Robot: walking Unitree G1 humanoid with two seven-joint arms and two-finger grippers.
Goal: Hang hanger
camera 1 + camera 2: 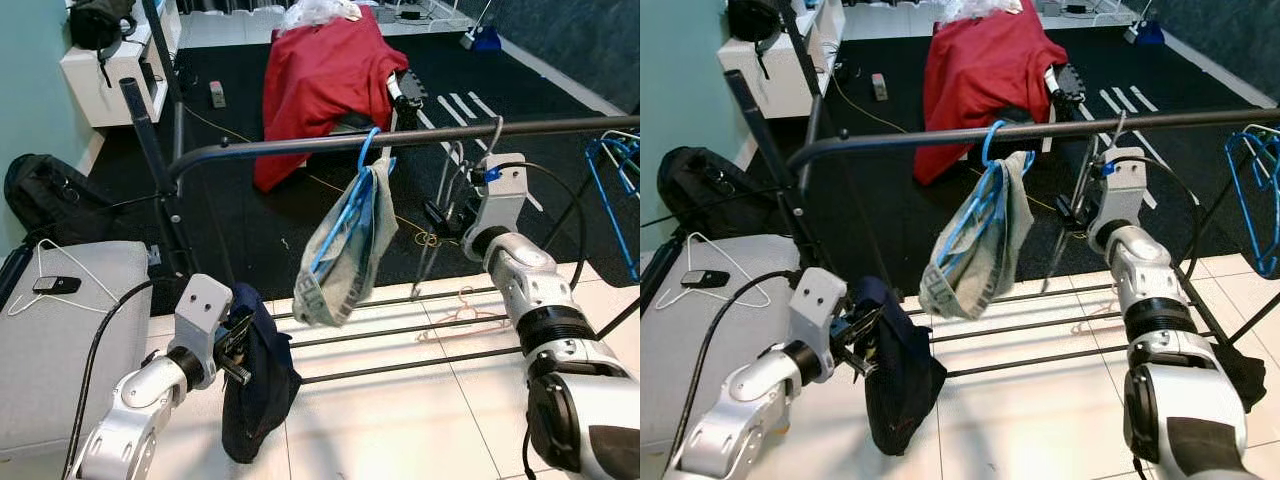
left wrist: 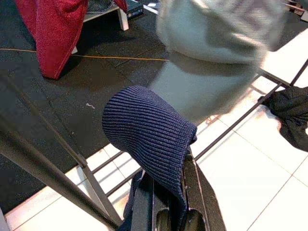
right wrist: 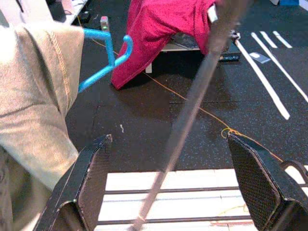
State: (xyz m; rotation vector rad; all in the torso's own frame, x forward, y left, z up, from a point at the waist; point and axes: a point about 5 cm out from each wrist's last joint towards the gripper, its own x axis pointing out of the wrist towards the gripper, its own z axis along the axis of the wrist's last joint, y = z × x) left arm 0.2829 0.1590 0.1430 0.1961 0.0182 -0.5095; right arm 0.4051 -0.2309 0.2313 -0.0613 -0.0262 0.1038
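Note:
A blue hanger (image 1: 366,152) hooks over the black rail (image 1: 290,146) and carries a grey-beige garment (image 1: 345,250). In the right wrist view the hanger hook (image 3: 108,62) and the garment (image 3: 33,91) lie to one side, and a grey hanger crosses between the fingers. My right gripper (image 3: 169,142) is open at rail height, just right of the hanger, holding nothing. Lower left, my left gripper (image 1: 238,347) is shut on a navy knit garment (image 1: 255,400) that droops towards the floor. In the left wrist view that knit (image 2: 144,130) is draped over the fingers (image 2: 143,207).
More blue hangers (image 1: 615,170) hang at the rail's right end. The rack's lower bars (image 1: 400,325) cross the tiles with a thin hanger (image 1: 460,310) lying there. A grey cushion (image 1: 60,350) on the left holds a white wire hanger (image 1: 80,265) and a phone (image 1: 55,285). A red cloth (image 1: 325,75) covers a bench behind.

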